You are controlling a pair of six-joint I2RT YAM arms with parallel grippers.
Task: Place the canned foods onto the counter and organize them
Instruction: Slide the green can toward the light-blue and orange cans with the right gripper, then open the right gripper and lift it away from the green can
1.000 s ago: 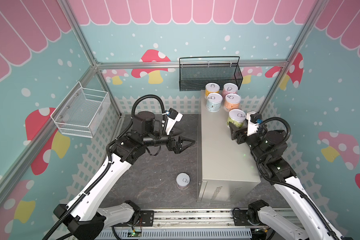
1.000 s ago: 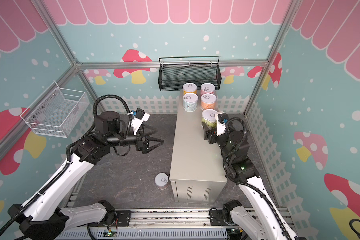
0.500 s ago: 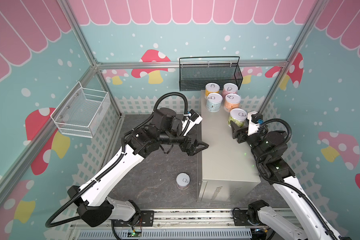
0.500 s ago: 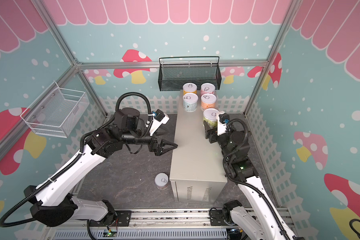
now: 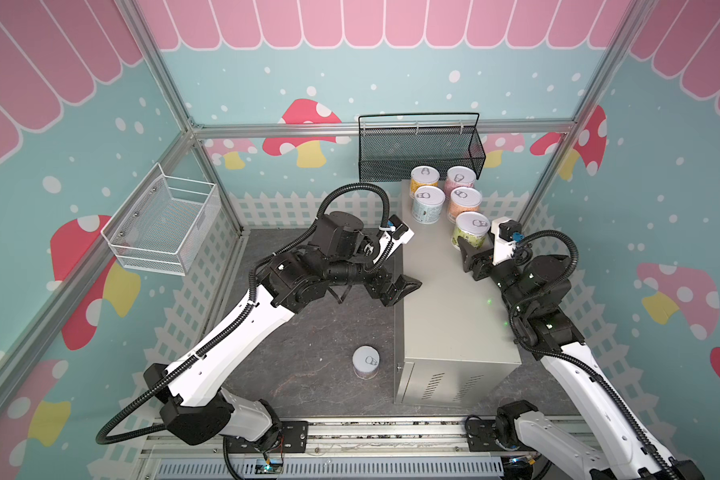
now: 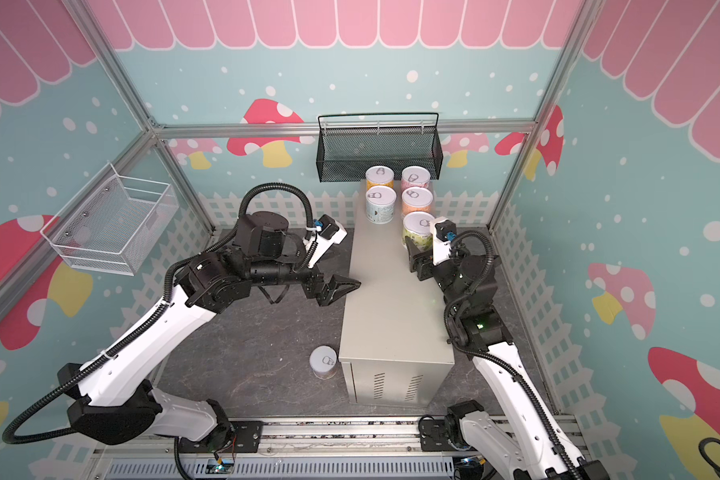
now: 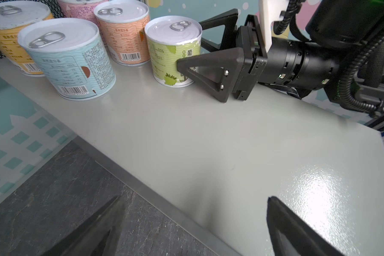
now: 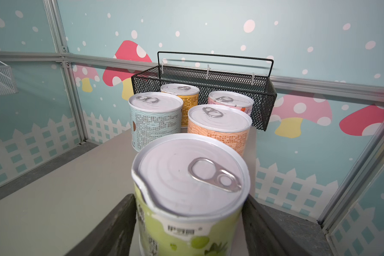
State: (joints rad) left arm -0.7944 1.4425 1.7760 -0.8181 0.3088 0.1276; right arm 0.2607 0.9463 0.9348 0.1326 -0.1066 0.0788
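Note:
The beige-grey counter (image 5: 454, 316) carries five cans. Yellow (image 5: 424, 178), pink (image 5: 460, 179), light blue (image 5: 428, 204) and orange (image 5: 464, 204) cans stand in a tight square at its far end. The green can (image 5: 470, 232) stands upright just in front of the orange one. My right gripper (image 8: 187, 200) is shut on the green can (image 8: 186, 172), one finger against each side. A sixth can (image 5: 366, 362) stands on the dark floor beside the counter's near left corner. My left gripper (image 5: 406, 286) hangs open and empty at the counter's left edge.
A black mesh basket (image 5: 418, 153) hangs on the back wall right behind the far cans. A white wire basket (image 5: 163, 226) is fixed to the left wall. The near half of the counter top (image 6: 391, 324) is bare. White fence panels edge the floor.
My left arm has swung right from over the floor to the counter's left edge, still open. My right gripper's fingers have drawn in on the green can, which has barely moved.

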